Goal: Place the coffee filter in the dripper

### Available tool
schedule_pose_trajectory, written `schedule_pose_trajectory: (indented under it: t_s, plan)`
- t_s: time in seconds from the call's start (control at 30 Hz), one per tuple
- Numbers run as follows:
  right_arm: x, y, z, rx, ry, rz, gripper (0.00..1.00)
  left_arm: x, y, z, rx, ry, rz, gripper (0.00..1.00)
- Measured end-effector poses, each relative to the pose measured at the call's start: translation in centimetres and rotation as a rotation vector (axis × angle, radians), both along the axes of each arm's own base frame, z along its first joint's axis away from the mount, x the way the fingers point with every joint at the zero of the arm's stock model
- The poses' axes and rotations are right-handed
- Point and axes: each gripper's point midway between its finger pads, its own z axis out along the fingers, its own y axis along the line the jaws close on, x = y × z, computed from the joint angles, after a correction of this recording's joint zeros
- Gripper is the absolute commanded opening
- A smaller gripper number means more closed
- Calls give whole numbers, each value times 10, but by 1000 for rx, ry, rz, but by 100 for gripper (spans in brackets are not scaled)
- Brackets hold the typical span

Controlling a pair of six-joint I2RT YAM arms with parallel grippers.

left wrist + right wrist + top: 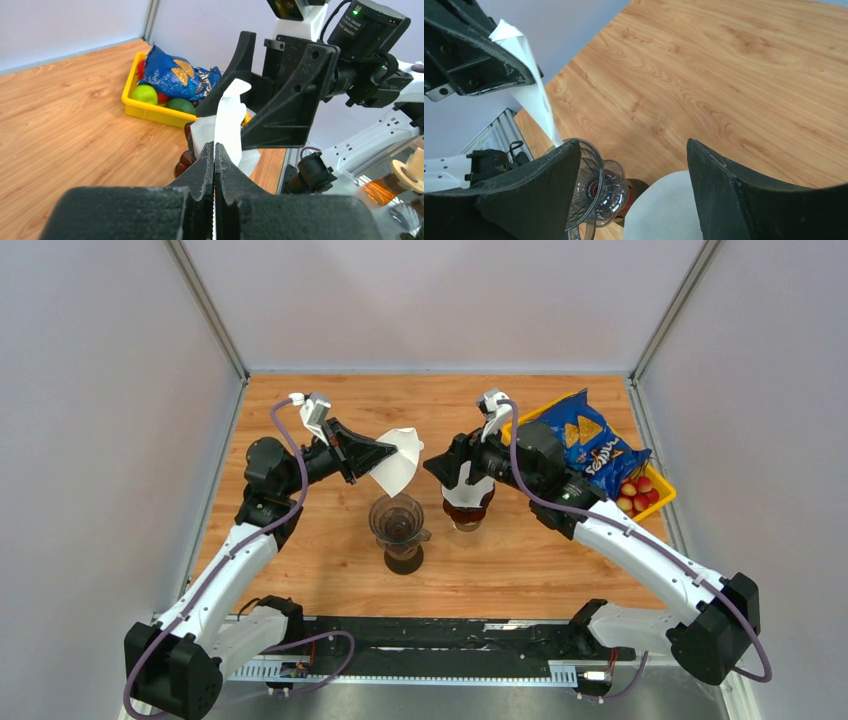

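Grey walls box in a wooden tabletop (330, 410). In the overhead view the right pincer (447, 468), jaws apart, partly covers a white-topped brown vessel (467, 508) that is hard to identify. At centre the left pincer (385, 453) is clamped on the coffee filter (397, 465), held over the glass dripper (398, 520), tip near its rim. A yellow tray (662, 502) with a chip bag (590, 445) sits at right; only the left wrist view shows green fruit (145, 93) there.

count — 2 arms (225, 570) (640, 545) | 1 glass dripper (398, 520) | 1 coffee filter (397, 468) aloft | 1 yellow tray (150, 114) | 1 chip bag (590, 445)
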Motion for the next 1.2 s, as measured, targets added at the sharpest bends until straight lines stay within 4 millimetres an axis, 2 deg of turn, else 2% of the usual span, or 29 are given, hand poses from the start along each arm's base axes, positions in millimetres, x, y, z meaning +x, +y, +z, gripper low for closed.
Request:
schedule_pose_trajectory:
  t_s: [0.13,0.27,0.47,0.63,1.2]
  plan:
    - [-8,6,-5,-6,20,57,80,4,1,-3,3,16,18,0]
    - [-9,10,2,4,13,81,80,6,1,-2,3,17,23,0]
    - [-6,16,9,12,7,94,80,7,1,0,3,14,24,0]
    - [-3,19,5,5,16,93,80,7,1,-1,5,18,24,0]
    - [7,13,5,-10,1,35,81,7,1,-4,17,18,22,0]
